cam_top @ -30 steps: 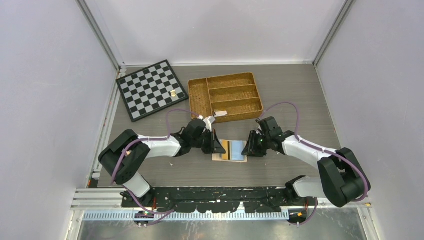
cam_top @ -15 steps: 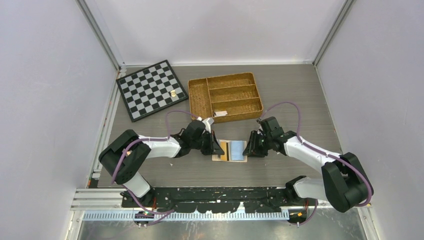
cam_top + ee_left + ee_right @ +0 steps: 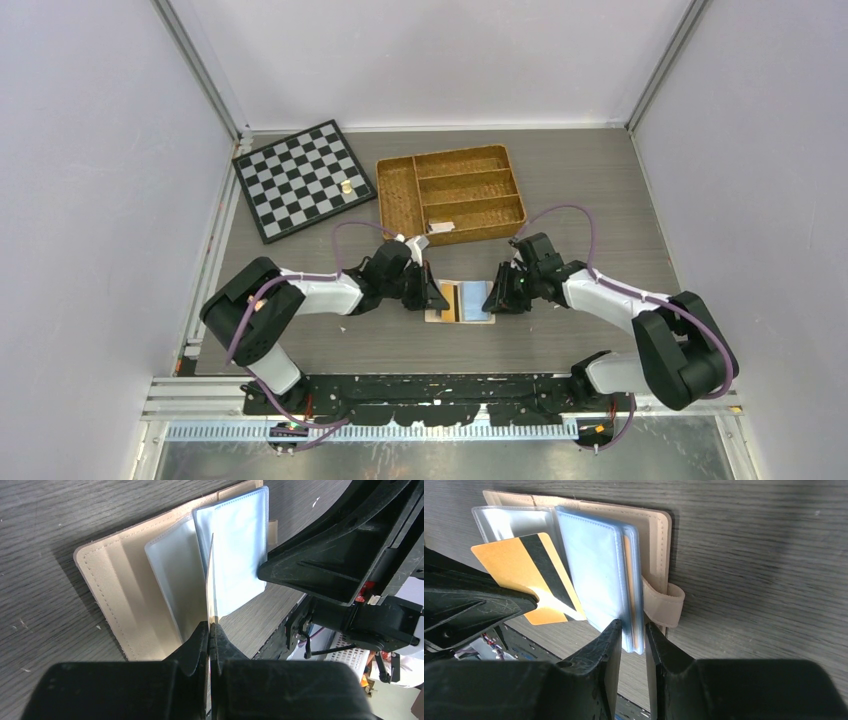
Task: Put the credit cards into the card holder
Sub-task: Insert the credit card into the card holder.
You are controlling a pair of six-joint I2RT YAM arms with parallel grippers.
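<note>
We log: left gripper (image 3: 209,629) clamps 1 orange card (image 3: 509,562) edge-on toward a pocket; right gripper (image 3: 633,629), lower centre, is closing around the card holder (image 3: 656,530) sleeves (image 3: 594,565), likely to steady them.

Count: one card holder (image 3: 475,300), lying open. One orange card (image 3: 514,560) in plain view. One wicker tray (image 3: 470,165), one chessboard (image 3: 303,180).
</note>
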